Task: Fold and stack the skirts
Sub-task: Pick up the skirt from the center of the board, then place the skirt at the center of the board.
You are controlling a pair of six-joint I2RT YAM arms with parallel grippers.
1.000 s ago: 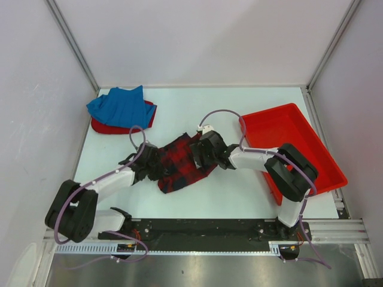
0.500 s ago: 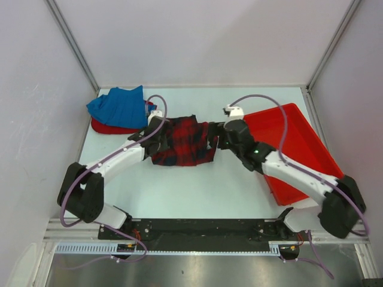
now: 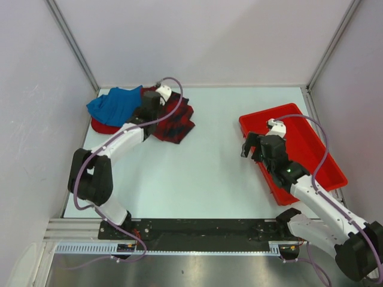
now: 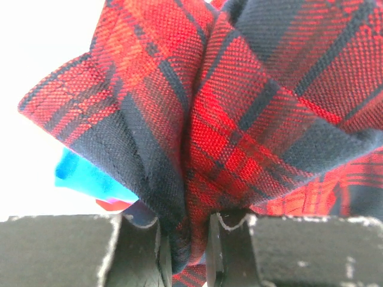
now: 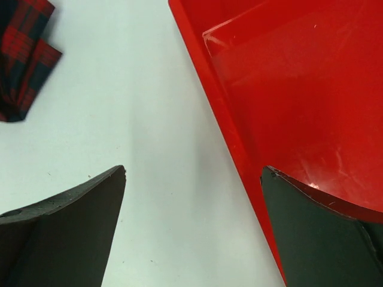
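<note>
Left wrist view: your left gripper (image 4: 184, 242) pinches the plaid skirt (image 4: 251, 113) between narrow jaws; your right gripper (image 5: 194, 173) gapes wide, holding nothing, above the tray's left rim.

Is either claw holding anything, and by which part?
The left gripper pinches the plaid skirt by a bunched fold at its edge; the right gripper is open, holding nothing.

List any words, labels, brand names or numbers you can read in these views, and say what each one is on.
No text can be read in any view.
The plaid skirt, the blue skirt and the red tray show no print, tag or label.
The small parts along the black base rail at the near edge are too small to tell whether they carry markings.
</note>
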